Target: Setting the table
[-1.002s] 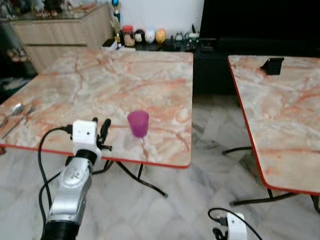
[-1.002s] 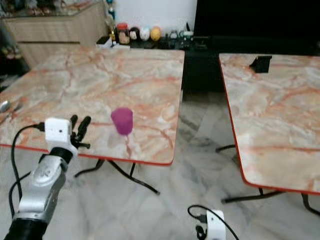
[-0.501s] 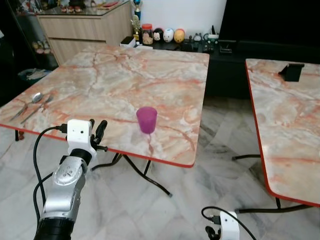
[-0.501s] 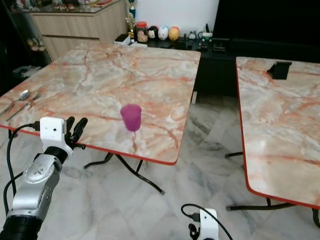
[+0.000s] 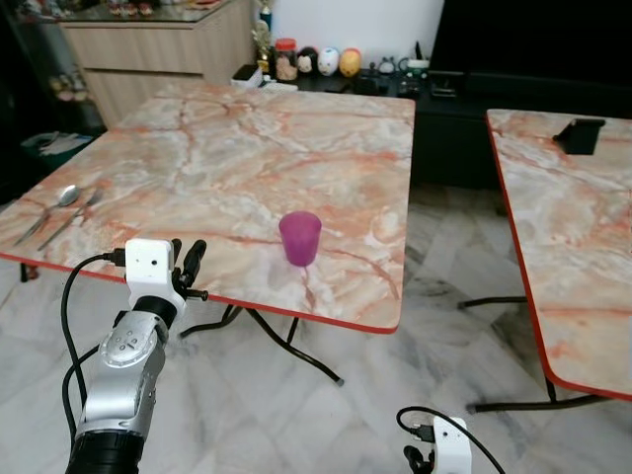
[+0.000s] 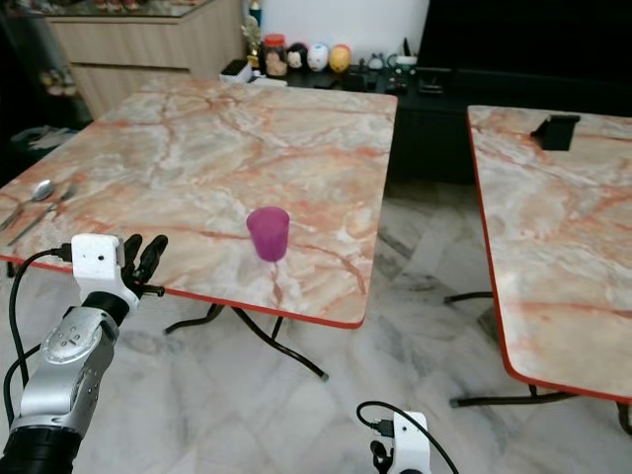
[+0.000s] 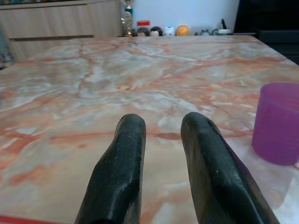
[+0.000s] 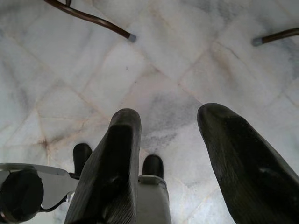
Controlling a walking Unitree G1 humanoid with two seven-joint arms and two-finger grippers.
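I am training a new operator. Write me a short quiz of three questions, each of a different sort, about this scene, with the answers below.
1. True or false: the left gripper holds the purple cup.
2. Multiple choice: where do the spoon and fork lie? A) beside the cup; B) at the left edge of the marble table; C) on the floor.
3. Fill in: the right gripper hangs low and points down at the ____.

Key
1. False: its fingers are open and empty, at the table's near edge, with the cup apart on its right.
2. B
3. Floor
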